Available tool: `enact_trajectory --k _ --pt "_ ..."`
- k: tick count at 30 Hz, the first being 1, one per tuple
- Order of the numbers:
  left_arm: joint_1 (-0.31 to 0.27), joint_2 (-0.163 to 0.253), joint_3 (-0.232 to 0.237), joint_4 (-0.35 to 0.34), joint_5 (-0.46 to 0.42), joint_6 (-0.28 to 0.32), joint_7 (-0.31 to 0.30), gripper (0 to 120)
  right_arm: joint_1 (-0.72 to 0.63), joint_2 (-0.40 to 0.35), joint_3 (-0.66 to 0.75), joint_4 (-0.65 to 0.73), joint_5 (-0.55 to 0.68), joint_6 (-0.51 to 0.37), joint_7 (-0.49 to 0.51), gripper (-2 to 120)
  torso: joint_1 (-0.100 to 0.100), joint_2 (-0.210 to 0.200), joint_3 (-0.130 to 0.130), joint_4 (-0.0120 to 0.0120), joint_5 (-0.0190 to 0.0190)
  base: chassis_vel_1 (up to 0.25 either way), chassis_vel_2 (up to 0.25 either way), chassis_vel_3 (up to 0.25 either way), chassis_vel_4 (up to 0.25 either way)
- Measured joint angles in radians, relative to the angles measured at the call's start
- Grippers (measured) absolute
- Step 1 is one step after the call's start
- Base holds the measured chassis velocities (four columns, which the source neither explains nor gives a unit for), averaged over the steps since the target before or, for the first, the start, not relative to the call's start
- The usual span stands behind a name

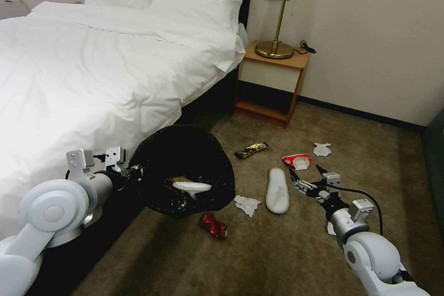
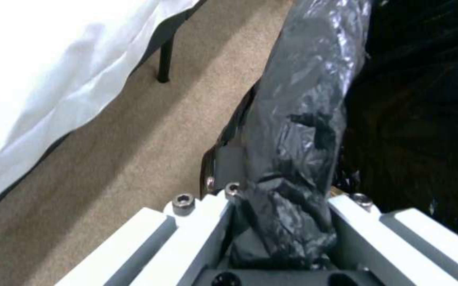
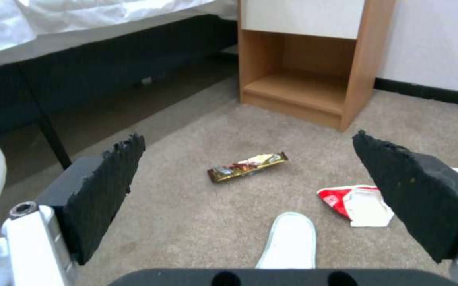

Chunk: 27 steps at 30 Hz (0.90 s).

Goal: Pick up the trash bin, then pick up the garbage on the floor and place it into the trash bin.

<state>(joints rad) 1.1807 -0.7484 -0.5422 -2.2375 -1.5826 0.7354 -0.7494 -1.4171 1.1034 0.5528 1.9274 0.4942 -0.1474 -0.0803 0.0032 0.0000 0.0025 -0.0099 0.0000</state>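
Note:
The trash bin, lined with a glossy black bag, tilts beside the bed with its mouth facing me. My left gripper is shut on its bagged rim. Inside lie a white slipper and something brown. On the carpet lies garbage: another white slipper, a crumpled tissue, a crushed red can, a gold-brown snack packet, a red-and-white wrapper and a white tissue. My right gripper hangs open just right of the floor slipper, holding nothing.
The bed with white bedding fills the left side. A wooden nightstand with a brass lamp stands against the wall beyond the litter. Dark furniture lines the right edge. Open carpet lies toward me.

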Motion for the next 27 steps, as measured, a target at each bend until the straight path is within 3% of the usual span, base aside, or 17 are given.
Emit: enact_trajectory --k 9,12,14,21,23,27 --pt "-0.012 0.004 0.007 0.007 -0.007 0.0 0.003 0 0.043 -0.154 -0.04 -0.098 0.029 -0.019 -0.224 100 0.0 0.0 0.0 -0.0002 0.0001 -0.011 0.009 0.011 -0.007" --pt "-0.016 0.006 0.014 0.006 -0.008 0.0 0.002 0 0.121 -0.222 -0.12 -0.184 0.042 -0.013 -0.379 100 0.0 0.0 0.0 -0.0001 -0.0002 0.0 0.0 0.0 0.0" --pt "-0.017 0.006 0.015 0.006 -0.008 0.0 0.001 0 0.16 -0.24 -0.166 -0.219 0.03 -0.004 -0.42 100 0.0 0.0 0.0 -0.0001 0.0001 0.0 0.0 0.0 0.0" --pt "-0.024 0.009 0.019 0.012 -0.007 0.0 0.0 0 0.299 -0.251 -0.337 -0.362 -0.011 0.038 -0.552 100 0.0 0.0 0.0 0.0001 0.0 0.0 0.0 0.0 0.0" --pt "-0.043 0.012 0.028 0.017 -0.01 0.0 0.0 0 0.368 -0.227 -0.416 -0.457 -0.031 0.069 -0.627 100 0.0 0.0 0.0 -0.0001 0.0002 0.0 0.0 0.0 0.0" --pt "-0.05 0.013 0.029 0.019 -0.014 0.0 0.0 0 0.413 -0.206 -0.473 -0.512 -0.039 0.076 -0.651 100 0.0 0.0 0.0 -0.0001 -0.0004 0.0 0.0 0.0 0.0"
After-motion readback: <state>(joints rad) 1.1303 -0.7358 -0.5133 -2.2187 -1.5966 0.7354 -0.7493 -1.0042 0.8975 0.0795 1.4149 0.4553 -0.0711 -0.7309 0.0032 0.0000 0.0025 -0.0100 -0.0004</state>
